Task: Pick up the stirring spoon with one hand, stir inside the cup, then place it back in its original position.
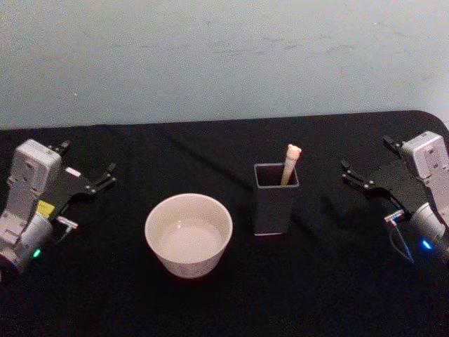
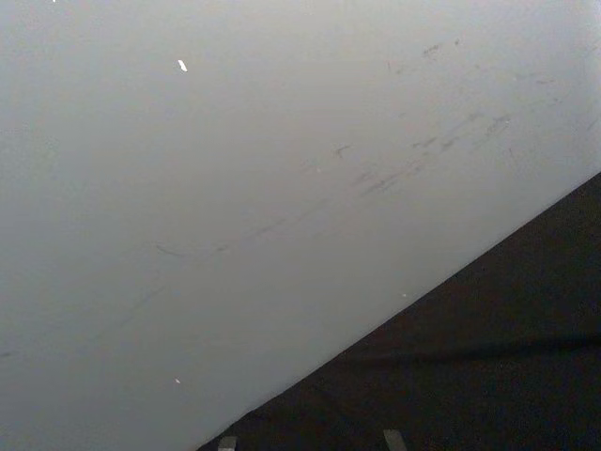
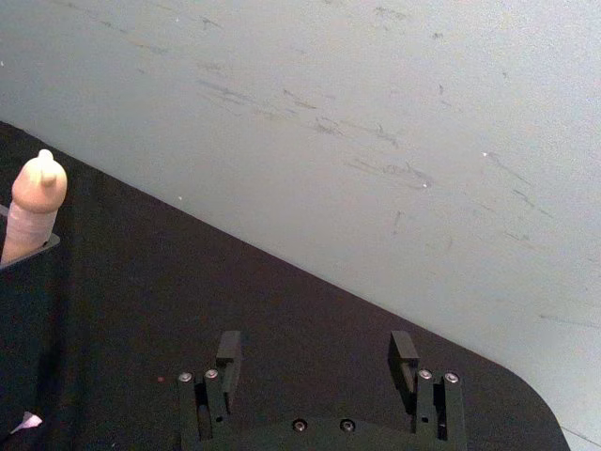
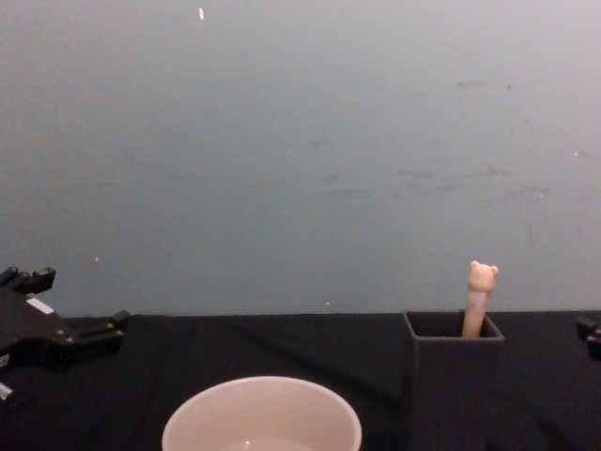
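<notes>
Head view: we find the stirring spoon (image 1: 290,165) standing handle-up in the dark grey holder (image 1: 273,210), its bear head clear of the rim, which we judge leaves it easy to pinch from above. The cup (image 1: 189,265) sits just left of the holder on the black surface (image 1: 337,281). Our right pincer (image 1: 366,154), the one nearer the holder, rests wide open and empty. The left pincer (image 1: 88,160) lies beyond the cup, equally open and empty.

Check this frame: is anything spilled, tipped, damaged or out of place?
Nothing stands out. The spoon leans in the holder, bear end up; the cup sits upright beside it, apart. No spill shows on the black cloth. The left hand and right hand rest open at the table's sides.
</notes>
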Motion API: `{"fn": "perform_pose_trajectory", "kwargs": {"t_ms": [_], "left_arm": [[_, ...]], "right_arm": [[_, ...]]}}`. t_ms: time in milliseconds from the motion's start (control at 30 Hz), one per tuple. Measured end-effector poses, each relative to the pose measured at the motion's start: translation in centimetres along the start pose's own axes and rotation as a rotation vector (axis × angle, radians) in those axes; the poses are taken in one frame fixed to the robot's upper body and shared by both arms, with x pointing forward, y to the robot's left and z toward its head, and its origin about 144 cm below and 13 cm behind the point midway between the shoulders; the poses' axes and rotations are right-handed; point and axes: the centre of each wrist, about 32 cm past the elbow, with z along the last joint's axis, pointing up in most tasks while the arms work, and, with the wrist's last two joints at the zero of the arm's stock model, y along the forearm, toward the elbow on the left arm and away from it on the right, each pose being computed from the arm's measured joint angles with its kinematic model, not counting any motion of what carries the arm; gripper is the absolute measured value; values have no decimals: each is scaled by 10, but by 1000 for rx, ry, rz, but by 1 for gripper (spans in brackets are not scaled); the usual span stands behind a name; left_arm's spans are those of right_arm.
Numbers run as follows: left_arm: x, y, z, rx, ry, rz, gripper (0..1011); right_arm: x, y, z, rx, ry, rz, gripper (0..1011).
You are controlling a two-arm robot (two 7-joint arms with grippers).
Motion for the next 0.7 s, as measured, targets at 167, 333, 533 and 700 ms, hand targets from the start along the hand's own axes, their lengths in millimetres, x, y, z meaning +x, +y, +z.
{"fn": "perform_pose_trajectory", "kwargs": {"t_ms": [167, 333, 533, 700], "left_arm": [[0, 0, 0, 0, 0, 0, 1001], [0, 0, 0, 0, 0, 0, 1002], [0, 0, 0, 0, 0, 0, 1001], [0, 0, 0, 0, 0, 0, 1001]], "right_arm": [[0, 0, 0, 0, 0, 0, 1002], [0, 0, 0, 0, 0, 0, 1002], [0, 0, 0, 0, 0, 0, 1002], [0, 0, 0, 0, 0, 0, 1002]]}}
